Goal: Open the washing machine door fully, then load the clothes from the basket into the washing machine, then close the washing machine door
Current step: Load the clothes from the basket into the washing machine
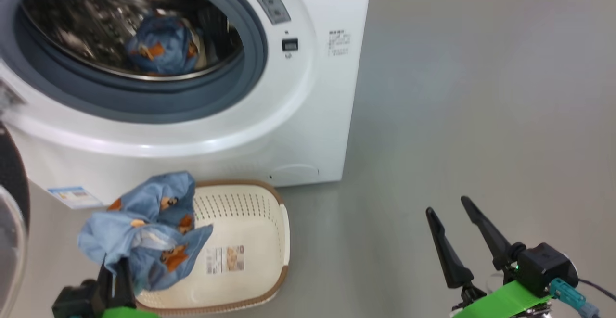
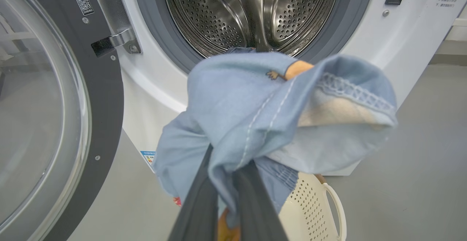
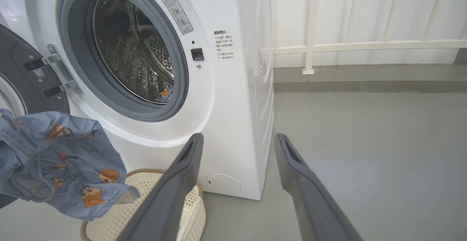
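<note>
The left pincer [image 1: 115, 273] is clamped narrow on a bunch of blue clothes [image 1: 144, 226]. The bunch hangs just above the near-left end of the basket [image 1: 260, 212], in front of the washer [image 1: 308, 116] and below its mouth. The door [image 2: 105, 106] stands swung wide to the left, so the way in is free, and one blue piece [image 1: 163, 46] already lies in the drum [image 2: 219, 18]. The step in hand looks like carrying this bunch up and in — and the care lies in height and depth. The cloth droops below the fingers, so I would lift until its lowest fold clears the grey seal [image 1: 144, 101] before going forward; a hem left trailing on that lip could be trapped when the door shuts. Enter through the middle of the mouth, keep off the hinge side, and let go only once the bunch is past the seal and over the drum's bottom. The right pincer [image 1: 447, 206] stands wide and idle over the floor [image 1: 457, 92], well apart from the work — best kept there.
</note>
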Controlling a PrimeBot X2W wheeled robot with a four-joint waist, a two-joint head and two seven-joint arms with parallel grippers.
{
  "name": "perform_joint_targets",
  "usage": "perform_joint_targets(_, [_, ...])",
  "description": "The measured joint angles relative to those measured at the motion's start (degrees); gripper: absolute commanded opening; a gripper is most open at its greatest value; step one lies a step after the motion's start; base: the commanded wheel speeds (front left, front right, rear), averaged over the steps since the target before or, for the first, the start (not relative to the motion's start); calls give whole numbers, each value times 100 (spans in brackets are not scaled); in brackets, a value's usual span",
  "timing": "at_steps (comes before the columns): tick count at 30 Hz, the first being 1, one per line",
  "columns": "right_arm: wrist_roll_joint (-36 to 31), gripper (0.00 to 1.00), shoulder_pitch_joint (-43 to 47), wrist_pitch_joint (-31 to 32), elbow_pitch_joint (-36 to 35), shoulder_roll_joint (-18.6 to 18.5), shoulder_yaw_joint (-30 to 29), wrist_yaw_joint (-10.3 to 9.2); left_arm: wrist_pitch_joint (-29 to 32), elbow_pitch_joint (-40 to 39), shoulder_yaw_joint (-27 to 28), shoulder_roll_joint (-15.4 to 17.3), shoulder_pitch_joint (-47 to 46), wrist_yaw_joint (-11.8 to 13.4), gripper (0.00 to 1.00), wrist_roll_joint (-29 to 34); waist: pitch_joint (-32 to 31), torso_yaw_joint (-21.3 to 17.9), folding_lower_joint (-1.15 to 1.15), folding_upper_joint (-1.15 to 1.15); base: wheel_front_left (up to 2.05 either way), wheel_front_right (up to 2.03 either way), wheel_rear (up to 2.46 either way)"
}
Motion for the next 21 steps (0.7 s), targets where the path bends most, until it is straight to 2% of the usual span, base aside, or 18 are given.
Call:
perform_joint_targets(10, [-47, 100, 421, 209, -185, 83, -19, 0, 424, -931, -65, 186, 770, 200, 0, 41, -714, 22, 0, 0, 0, 0, 0])
perform_joint_targets(21, [-110, 100, 646, 258, -319, 168, -86, 0, 639, -1329, -96, 265, 1040, 342, 0, 42, -1057, -18, 0, 0, 0, 0, 0])
